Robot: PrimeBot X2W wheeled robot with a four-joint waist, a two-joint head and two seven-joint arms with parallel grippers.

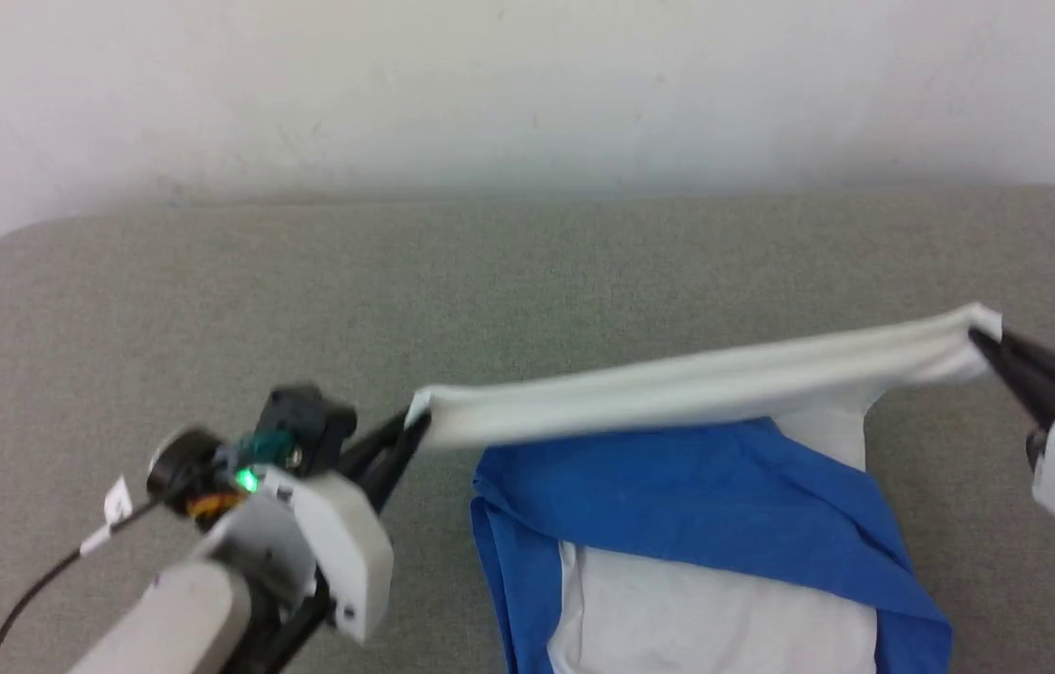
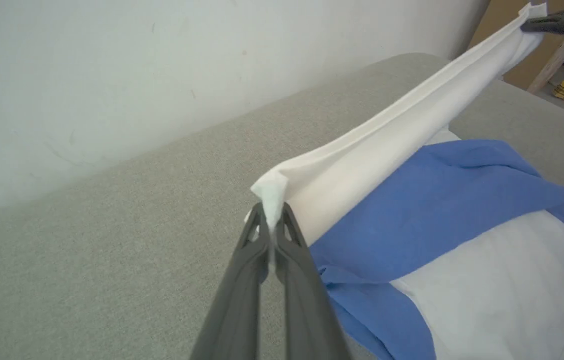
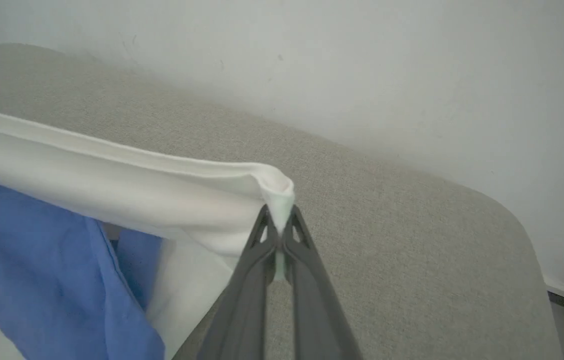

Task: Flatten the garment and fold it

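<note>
Over the grey surface (image 1: pixel 209 281): we have the shirt (image 1: pixel 705 384) lifted by one white edge, drawn into a near-straight band between both arms; the rest drapes toward us.
Grip of left jaws: closed tight on the band's left corner (image 2: pixel 269 197), cloth pinched right at the tips.
Grip of right jaws: closed the same way on the right corner (image 3: pixel 279 195).
Sleeves: the blue sleeves lie folded across the white body below the band.
Step, as we judge it: folding the white end over the rest.
How to do it well: hold the band taut and level, carry both corners toward us at one pace, and lower them so the white end lies over the body. An uneven pull would likely leave the fold crooked. The pinch looks shallow, so no jerking.
</note>
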